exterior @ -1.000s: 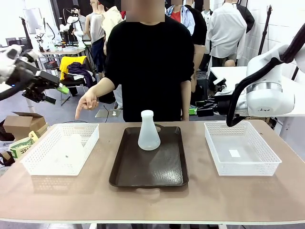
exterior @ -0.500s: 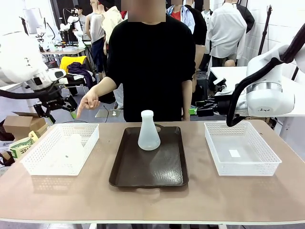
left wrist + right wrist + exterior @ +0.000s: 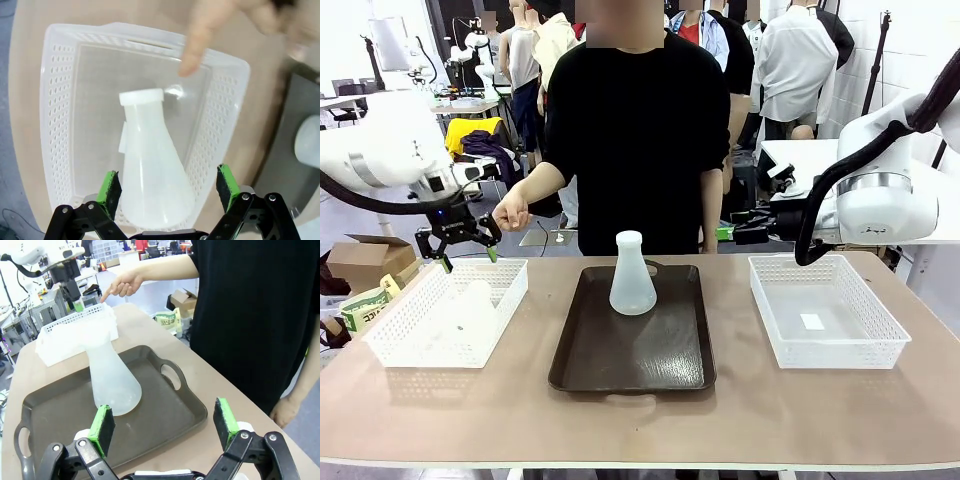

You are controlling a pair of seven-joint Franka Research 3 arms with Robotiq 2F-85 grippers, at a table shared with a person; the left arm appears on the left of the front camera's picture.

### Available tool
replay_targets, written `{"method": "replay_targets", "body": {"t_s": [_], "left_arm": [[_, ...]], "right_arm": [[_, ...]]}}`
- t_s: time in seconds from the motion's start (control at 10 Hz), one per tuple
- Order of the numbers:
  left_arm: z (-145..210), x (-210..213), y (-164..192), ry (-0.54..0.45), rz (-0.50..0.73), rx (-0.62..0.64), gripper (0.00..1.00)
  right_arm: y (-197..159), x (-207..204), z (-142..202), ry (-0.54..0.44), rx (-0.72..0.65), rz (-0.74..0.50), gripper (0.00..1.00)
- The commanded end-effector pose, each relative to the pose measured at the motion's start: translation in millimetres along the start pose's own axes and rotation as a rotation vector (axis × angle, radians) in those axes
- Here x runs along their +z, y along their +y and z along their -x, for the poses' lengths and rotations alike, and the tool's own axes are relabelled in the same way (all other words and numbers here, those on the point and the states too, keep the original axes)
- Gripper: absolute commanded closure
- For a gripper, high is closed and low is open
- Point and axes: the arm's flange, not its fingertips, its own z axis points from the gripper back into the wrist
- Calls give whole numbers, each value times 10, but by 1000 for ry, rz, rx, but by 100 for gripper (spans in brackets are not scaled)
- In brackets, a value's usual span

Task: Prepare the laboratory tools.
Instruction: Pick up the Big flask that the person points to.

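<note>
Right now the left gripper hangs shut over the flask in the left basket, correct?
Not quite: the left gripper is open, not shut. The left wrist view shows its jaws spread wide above the flask in the left basket.

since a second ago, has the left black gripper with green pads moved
Yes. The left gripper has swung right and down in the front view, now open above the left white mesh basket.

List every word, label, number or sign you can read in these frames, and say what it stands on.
No text is legible.
Green-and-white packet beside the cardboard box: print too small to read.
White sticker in the right basket: no readable print.
Flask on the tray, flask in the left basket, tray: no markings seen.
</note>
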Motion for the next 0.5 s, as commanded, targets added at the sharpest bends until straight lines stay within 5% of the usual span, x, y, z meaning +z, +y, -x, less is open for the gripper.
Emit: {"method": "replay_targets", "body": {"t_s": [0.0,0.4], "left_arm": [[-109,-121,-44,-37,-86,78,0],[-275,-472,37,-86,-101,61,0]], "right_arm": [[-25,-14,-11,17,-9,-11,0],[-25,-14,-11,17,-9,-11,0]]}}
